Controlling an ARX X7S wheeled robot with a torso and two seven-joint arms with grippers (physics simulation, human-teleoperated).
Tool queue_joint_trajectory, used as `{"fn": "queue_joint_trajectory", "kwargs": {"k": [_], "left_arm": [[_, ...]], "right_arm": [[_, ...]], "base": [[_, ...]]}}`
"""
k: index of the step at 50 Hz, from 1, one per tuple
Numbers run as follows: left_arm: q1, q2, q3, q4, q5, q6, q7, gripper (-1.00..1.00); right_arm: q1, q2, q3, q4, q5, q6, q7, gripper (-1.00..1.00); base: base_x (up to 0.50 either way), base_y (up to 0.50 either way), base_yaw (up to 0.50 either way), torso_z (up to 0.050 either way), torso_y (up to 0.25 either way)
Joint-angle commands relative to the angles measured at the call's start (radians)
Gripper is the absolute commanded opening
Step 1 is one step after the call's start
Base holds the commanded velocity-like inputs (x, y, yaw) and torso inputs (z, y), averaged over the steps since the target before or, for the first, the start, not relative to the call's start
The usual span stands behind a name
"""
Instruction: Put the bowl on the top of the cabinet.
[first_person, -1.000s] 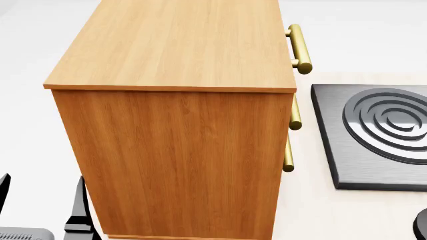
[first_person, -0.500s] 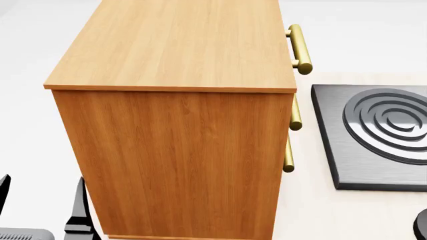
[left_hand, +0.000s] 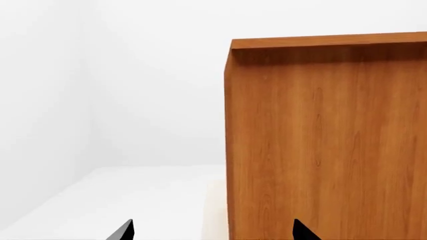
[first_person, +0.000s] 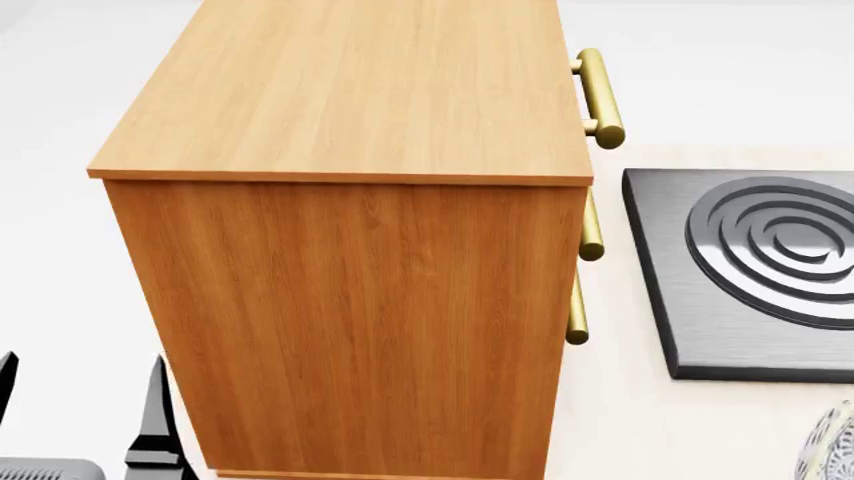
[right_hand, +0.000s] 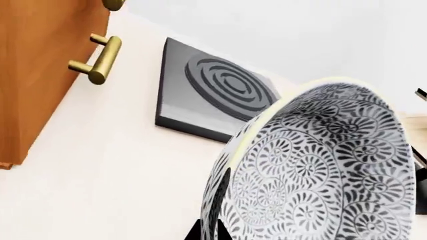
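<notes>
The cabinet (first_person: 360, 200) is a tall orange-brown wood-grain box with a lighter flat top and brass bar handles (first_person: 601, 100) on its right face; nothing rests on its top. The bowl (right_hand: 320, 170), white with a dense grey leaf pattern, fills the right wrist view, tilted on edge and lifted off the pale counter. My right gripper (right_hand: 215, 231) is shut on the bowl's rim. In the head view only a sliver of the bowl (first_person: 834, 450) shows at the bottom right. My left gripper (first_person: 80, 425) stands open and empty, low beside the cabinet's left side (left_hand: 327, 140).
A dark grey square hob (first_person: 747, 270) with raised concentric rings lies on the pale counter (first_person: 627, 420) right of the cabinet, and shows behind the bowl as the hob (right_hand: 213, 95). White floor and wall lie left of the cabinet.
The patterned bowl edge has risen into the head view's bottom right corner, where a dark round shape showed before. The left gripper has sunk slightly.
</notes>
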Motion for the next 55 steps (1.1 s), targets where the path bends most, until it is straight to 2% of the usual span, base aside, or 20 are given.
{"fn": "queue_joint_trajectory", "kwargs": {"k": [1,4,10,19,30,33,36,41,55], "left_arm": [[0.005,-0.003,-0.002,-0.008,-0.004,0.012,-0.001,1.0],[0.006,-0.005,-0.003,-0.006,-0.006,0.011,-0.002,1.0],[0.006,-0.005,-0.002,-0.007,-0.008,0.014,-0.003,1.0],[0.005,-0.006,0.001,-0.013,-0.008,0.017,-0.003,1.0],[0.004,-0.006,0.006,-0.027,-0.008,0.025,-0.004,1.0],[0.003,-0.005,0.008,-0.029,-0.008,0.026,-0.003,1.0],[0.003,-0.005,0.009,-0.031,-0.008,0.028,-0.003,1.0],[0.0,-0.006,0.01,-0.033,-0.01,0.027,-0.004,1.0],[-0.005,-0.007,0.02,-0.027,-0.013,0.02,-0.005,1.0]], "right_arm": [[0.302,0.017,0.053,-0.166,0.273,0.312,0.093,-1.0],[0.385,0.011,0.067,-0.173,0.362,0.376,0.127,-1.0],[0.593,0.003,0.107,-0.149,0.662,0.508,0.292,-1.0],[0.843,0.01,0.003,-0.043,0.922,0.539,0.51,-1.0],[1.118,0.018,-0.215,0.108,1.099,0.546,0.69,-1.0],[1.238,0.024,-0.294,0.166,1.186,0.528,0.771,-1.0],[1.263,0.025,-0.317,0.177,1.202,0.519,0.789,-1.0],[1.428,0.006,-0.453,0.284,1.302,0.486,0.902,-1.0],[1.84,0.024,-0.831,0.48,1.46,0.397,0.929,-1.0]], "base": [[0.0,0.0,0.0,0.0,0.0],[0.0,0.0,0.0,0.0,0.0],[0.0,0.0,0.0,0.0,0.0],[0.0,0.0,0.0,0.0,0.001],[0.0,0.0,0.0,0.0,0.0],[0.0,0.0,0.0,0.0,0.0],[0.0,0.0,0.0,0.0,0.003],[0.0,0.0,0.0,0.0,0.0],[0.0,0.0,0.0,0.0,0.0]]}}
